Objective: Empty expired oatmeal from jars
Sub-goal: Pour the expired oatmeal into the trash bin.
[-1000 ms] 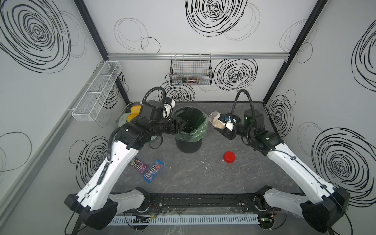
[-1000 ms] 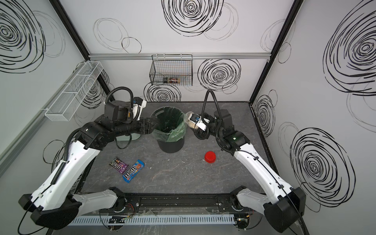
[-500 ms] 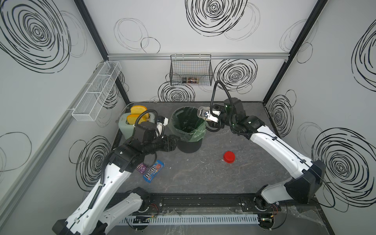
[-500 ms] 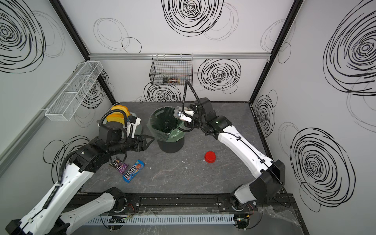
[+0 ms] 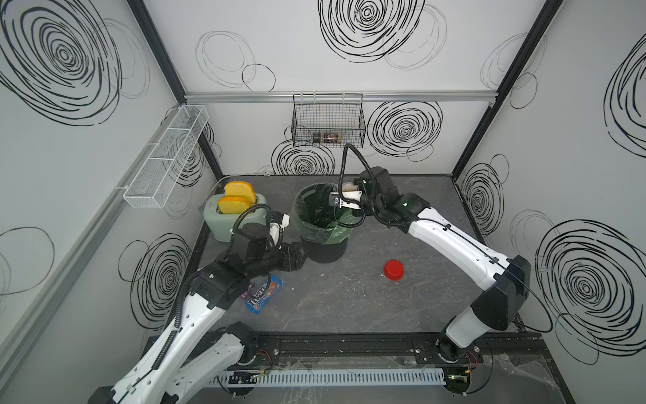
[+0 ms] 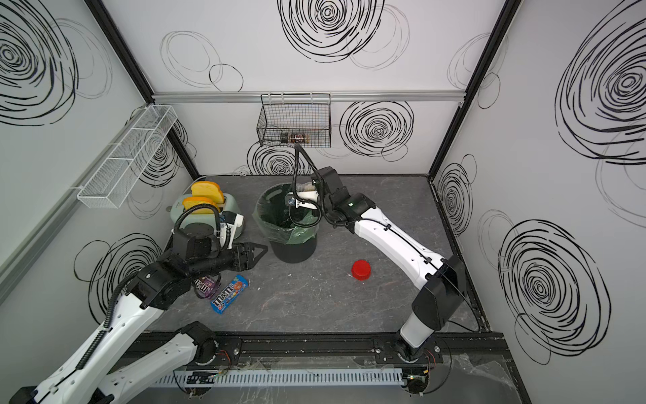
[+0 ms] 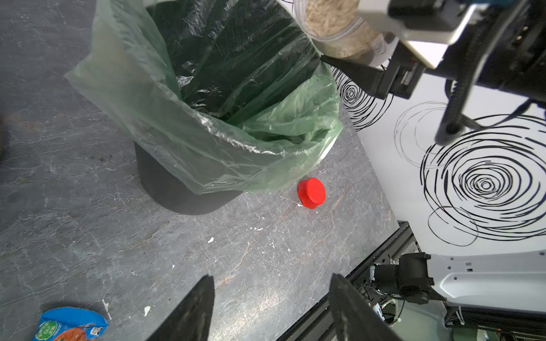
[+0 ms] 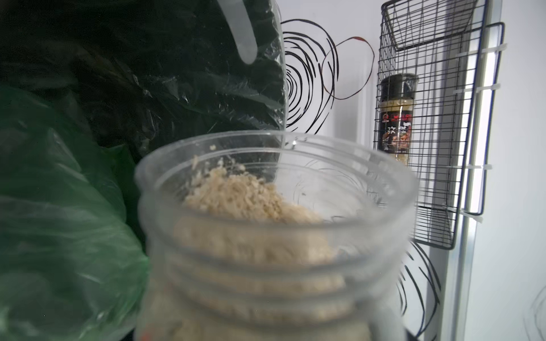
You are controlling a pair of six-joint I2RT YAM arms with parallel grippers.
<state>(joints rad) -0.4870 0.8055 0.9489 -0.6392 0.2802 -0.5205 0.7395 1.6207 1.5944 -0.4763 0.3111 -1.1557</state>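
Pinches jar in right gripper, mouth tipped over rim of bin, oatmeal inside; holds left gripper spread, empty.

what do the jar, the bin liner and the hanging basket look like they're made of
The jar looks like clear, smooth plastic: see-through wall, moulded screw threads. The bin liner is thin glossy green plastic film, crinkled and translucent. The hanging basket is black wire grid, probably coated metal.

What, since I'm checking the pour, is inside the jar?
The jar holds loose beige oatmeal, heaped toward its open mouth. Its lower part is blurred, so the amount is unclear.
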